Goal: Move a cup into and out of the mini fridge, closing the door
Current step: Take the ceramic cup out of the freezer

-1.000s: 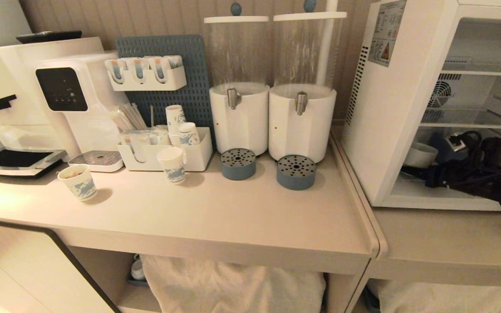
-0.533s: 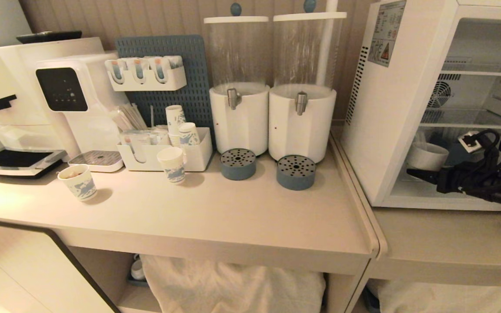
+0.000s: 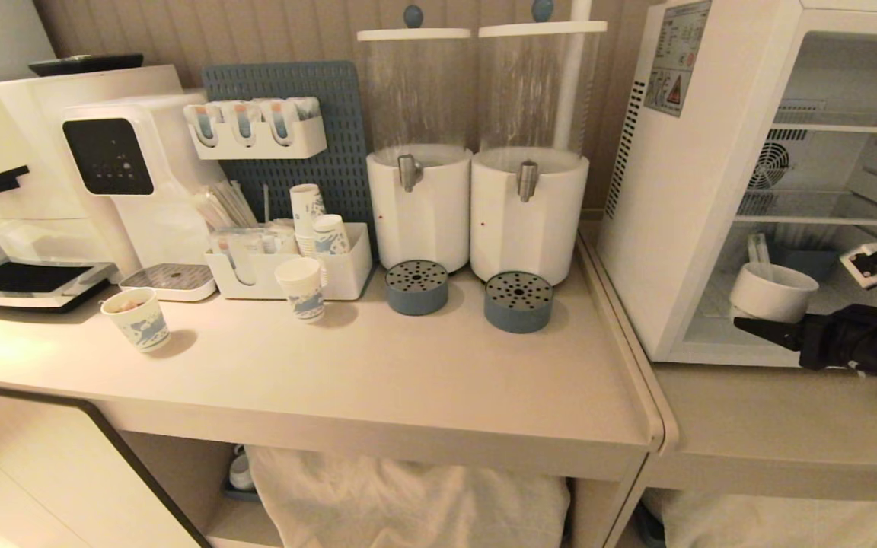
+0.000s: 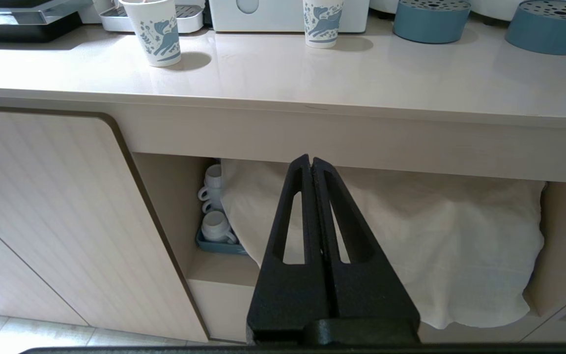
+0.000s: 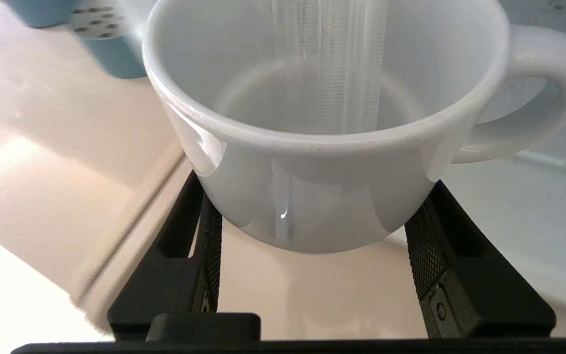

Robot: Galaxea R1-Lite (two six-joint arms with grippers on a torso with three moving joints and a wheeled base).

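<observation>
In the head view, the mini fridge point(image 3: 682, 190) stands at 3 o'clock on the lower counter point(image 3: 789, 426), and its inside is open to see, with wire shelves point(image 3: 827, 205). The cup point(image 3: 773, 291) is at the front of the fridge's lowest level, upright. The right gripper point(image 3: 770, 316) comes in from 3 o'clock and its black fingers point(image 3: 770, 329) lie along the cup's lower side. Two drink dispensers point(image 3: 476, 152) stand at 12 o'clock, and paper cups point(image 3: 136, 318) at 9 o'clock.

In the left wrist view, the left gripper point(image 4: 311, 164) is fully closed, both fingers pressed together and holding nothing. It hangs in front of the cabinet opening, under the countertop point(image 4: 283, 73), where a white cloth point(image 4: 410, 246) lies.

In the right wrist view, the cup point(image 5: 327, 123) fills the middle, its handle point(image 5: 543, 93) toward 2 o'clock. The right gripper point(image 5: 312, 221) is partly open, one finger point(image 5: 204, 236) on each side of the cup's base, pressing against it.
</observation>
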